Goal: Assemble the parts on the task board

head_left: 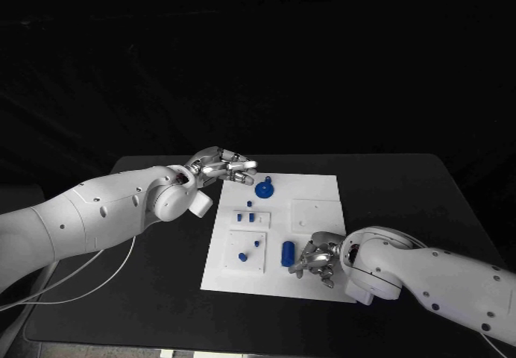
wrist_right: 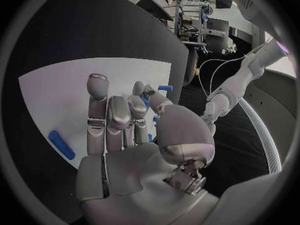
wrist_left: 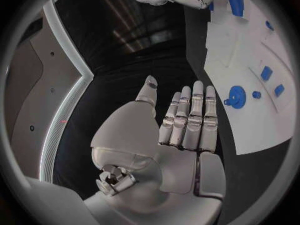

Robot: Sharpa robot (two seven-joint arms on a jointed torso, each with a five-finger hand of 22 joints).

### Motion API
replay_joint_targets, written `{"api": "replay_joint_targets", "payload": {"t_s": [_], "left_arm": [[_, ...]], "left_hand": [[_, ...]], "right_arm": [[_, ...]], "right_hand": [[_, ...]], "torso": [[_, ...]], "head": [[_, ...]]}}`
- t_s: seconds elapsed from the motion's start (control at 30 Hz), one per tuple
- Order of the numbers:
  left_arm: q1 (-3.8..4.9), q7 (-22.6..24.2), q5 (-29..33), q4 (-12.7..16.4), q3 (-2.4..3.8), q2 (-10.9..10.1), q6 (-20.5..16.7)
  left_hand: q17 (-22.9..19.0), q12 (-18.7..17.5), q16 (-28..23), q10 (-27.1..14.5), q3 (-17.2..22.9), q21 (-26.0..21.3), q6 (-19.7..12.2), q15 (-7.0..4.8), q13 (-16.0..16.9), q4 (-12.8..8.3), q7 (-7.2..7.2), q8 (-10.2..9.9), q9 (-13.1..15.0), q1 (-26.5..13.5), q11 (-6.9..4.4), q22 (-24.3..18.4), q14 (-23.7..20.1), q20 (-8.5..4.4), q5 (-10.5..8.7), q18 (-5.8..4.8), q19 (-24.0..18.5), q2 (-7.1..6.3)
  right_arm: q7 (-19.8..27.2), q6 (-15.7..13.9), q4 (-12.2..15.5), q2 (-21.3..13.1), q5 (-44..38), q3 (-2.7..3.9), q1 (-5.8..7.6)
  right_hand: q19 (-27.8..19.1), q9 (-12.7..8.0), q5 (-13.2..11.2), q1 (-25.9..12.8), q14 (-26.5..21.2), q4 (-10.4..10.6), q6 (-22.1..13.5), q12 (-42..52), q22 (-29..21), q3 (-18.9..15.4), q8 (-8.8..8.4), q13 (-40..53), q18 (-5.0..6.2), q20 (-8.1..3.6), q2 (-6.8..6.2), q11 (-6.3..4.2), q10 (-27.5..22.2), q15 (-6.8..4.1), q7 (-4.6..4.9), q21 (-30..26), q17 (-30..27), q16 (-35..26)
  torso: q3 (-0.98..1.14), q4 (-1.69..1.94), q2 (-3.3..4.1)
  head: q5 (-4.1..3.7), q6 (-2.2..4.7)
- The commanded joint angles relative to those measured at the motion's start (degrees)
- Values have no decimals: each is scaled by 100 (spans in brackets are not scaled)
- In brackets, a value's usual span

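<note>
The long blue peg [head_left: 287, 253] lies on the board [head_left: 323, 195] near its front edge, long axis front to back — just beside the right hand [head_left: 318, 259], fingers loosely curled, apparently holding nothing — nearer than the left.

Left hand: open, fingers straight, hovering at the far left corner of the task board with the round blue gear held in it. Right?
Not quite. The left hand holds nothing: the left wrist view shows its fingers straight and bare, with the round blue gear lying apart on the task board. The rest stands.
</note>
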Motion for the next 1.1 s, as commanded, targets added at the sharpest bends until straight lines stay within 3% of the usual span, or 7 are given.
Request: {"api": "replay_joint_targets", "payload": {"t_s": [0.03, 0.27, 0.5, 0.63, 0.73, 0.8, 1.1], "left_arm": [[2, 42, 4, 5, 4, 13, 75], [2, 34, 4, 1, 4, 10, 79], [2, 15, 4, -15, 4, 3, 91], [2, 8, 4, -14, 3, -2, 95], [2, -11, 12, -2, 3, -2, 112], [2, -28, 22, 8, 3, 1, 131], [2, -70, 35, 0, 3, 2, 166]], "left_hand": [[4, -11, -30, -52, -6, 28, -33, -1, 4, 36, 11, 16, 9, -36, 6, 4, -34, 22, -28, 7, -29, -4], [4, -11, -30, -52, -6, 28, -33, -1, 4, 36, 11, 16, 9, -36, 6, 4, -34, 22, -28, 7, -29, -4], [4, -11, -30, -52, 0, 27, -30, -1, 4, 35, 10, 18, 9, -24, 5, 4, -33, 22, -27, 7, -31, 2], [4, -11, -30, -52, 0, 27, -30, -1, 4, 35, 10, 18, 9, -24, 5, 4, -33, 22, -27, 7, -31, 2], [4, -11, -31, -53, 4, 28, -29, -1, 4, 32, 9, 19, 10, -18, 5, 5, -37, 21, -21, 8, -29, 3], [4, -11, -31, -54, 4, 28, -30, -1, 4, 32, 9, 18, 9, -19, 5, 5, -37, 22, -21, 8, -29, 4], [3, -12, -30, -60, 12, 27, -36, 1, 4, 28, 12, 16, 9, -12, 8, 5, -42, 23, -21, 9, -32, 13]], "right_arm": [[27, -26, -30, 9, 0, 2, -7], [44, -95, -82, 26, -9, 9, -7], [62, -89, -99, 42, -10, 49, -7], [43, -38, -106, 43, -33, 62, -7], [33, 76, -110, 44, -102, 68, -7], [29, 168, -107, 44, -147, 70, -7], [49, 311, -76, 32, -203, 72, -7]], "right_hand": [[249, -11, -27, -132, 20, 73, -2, 19, 6, 82, 7, 3, -84, -17, 79, -5, 13, -22, -41, 31, 11, 32], [252, 75, -30, -625, 23, 38, 20, 5, 15, 577, 15, 40, -113, -38, 163, -12, 29, -34, -41, 49, 41, 30], [252, 82, -30, -711, 26, 90, 24, 2, 11, 526, 12, 47, -112, -37, 162, -10, 33, -31, -44, 45, 47, 32], [250, 98, -24, -531, 26, -157, 11, 0, 11, 557, 15, 51, -112, -35, 53, -17, 34, -32, -50, 48, 48, 28], [243, 113, 58, -266, 29, -368, 3, 8, 11, 379, 10, 48, -88, -4, -71, 3, 27, -10, -36, 50, 29, 22], [239, 57, 284, 68, 28, -347, -6, 7, 21, -237, 0, 35, -88, 0, -72, 5, 17, -9, -39, 65, 12, 17], [238, -162, 519, 298, 21, -451, 45, 18, 23, -935, 3, 9, -96, -3, -212, 1, 14, -11, -56, 51, -9, 22]], "torso": [[-5, 4, 3], [-8, 7, 3], [-5, 9, 3], [-10, 6, 2], [-12, 1, 1], [-11, 0, 1], [-3, 3, 1]], "head": [[-1, -2], [1, -8], [15, -12], [20, -21], [23, -19], [23, -18], [19, -23]]}}
